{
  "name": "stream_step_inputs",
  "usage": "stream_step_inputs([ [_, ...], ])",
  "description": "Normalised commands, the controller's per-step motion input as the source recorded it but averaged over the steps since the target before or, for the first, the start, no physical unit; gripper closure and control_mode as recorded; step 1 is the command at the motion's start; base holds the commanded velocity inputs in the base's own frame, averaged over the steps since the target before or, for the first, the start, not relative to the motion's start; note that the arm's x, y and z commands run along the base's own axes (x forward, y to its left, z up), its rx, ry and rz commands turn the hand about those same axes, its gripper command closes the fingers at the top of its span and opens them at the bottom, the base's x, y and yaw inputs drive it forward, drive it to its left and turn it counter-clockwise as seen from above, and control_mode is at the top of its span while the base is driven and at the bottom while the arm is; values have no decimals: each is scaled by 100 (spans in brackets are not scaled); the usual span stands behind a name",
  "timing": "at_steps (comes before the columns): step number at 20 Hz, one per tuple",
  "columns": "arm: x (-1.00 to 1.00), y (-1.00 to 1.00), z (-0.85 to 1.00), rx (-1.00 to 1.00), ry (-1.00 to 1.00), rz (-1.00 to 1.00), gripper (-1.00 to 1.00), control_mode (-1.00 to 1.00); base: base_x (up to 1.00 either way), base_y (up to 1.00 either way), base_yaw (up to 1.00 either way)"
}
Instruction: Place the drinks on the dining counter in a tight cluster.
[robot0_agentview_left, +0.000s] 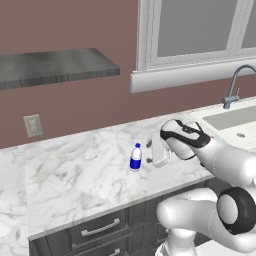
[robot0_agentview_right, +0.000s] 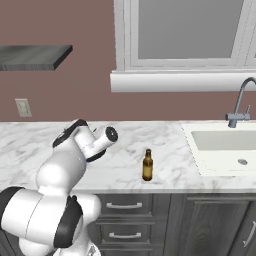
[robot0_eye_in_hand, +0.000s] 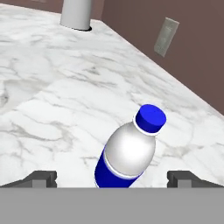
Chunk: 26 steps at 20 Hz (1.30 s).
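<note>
A small water bottle (robot0_agentview_left: 135, 157) with a blue label and blue cap stands upright on the marble wall counter (robot0_agentview_left: 75, 170). My gripper (robot0_agentview_left: 150, 152) hovers just to its right, pointing at it. In the hand view the water bottle (robot0_eye_in_hand: 129, 153) sits close between the two fingertips (robot0_eye_in_hand: 41, 178), which stand wide apart on either side without touching it, so my gripper (robot0_eye_in_hand: 113, 179) is open. A slim brown beer bottle (robot0_agentview_right: 147, 165) stands upright near the counter's front edge, right of the arm. The dining counter is out of view.
A sink (robot0_agentview_right: 225, 145) with a curved faucet (robot0_agentview_right: 240, 105) lies at the right. Dark drawers (robot0_agentview_right: 125, 207) run below the counter. A grey wall shelf (robot0_agentview_left: 50, 65) hangs at upper left. A wall outlet (robot0_agentview_left: 33, 125) and a pale cylinder (robot0_eye_in_hand: 76, 13) lie beyond the bottle.
</note>
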Motion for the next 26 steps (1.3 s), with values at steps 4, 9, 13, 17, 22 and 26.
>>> stream_step_inputs([
  [4,19,6,-10,0,0,1,-100,-100,0,0,0],
  [9,12,0,-11,1,0,0,-100,-100,0,0,0],
  [13,6,1,-9,3,0,0,-100,-100,0,0,0],
  [17,7,8,-4,4,1,4,-100,-100,0,0,0],
  [22,6,13,0,5,5,6,-100,-100,0,0,0],
  [26,11,3,0,4,6,3,-100,-100,0,0,0],
])
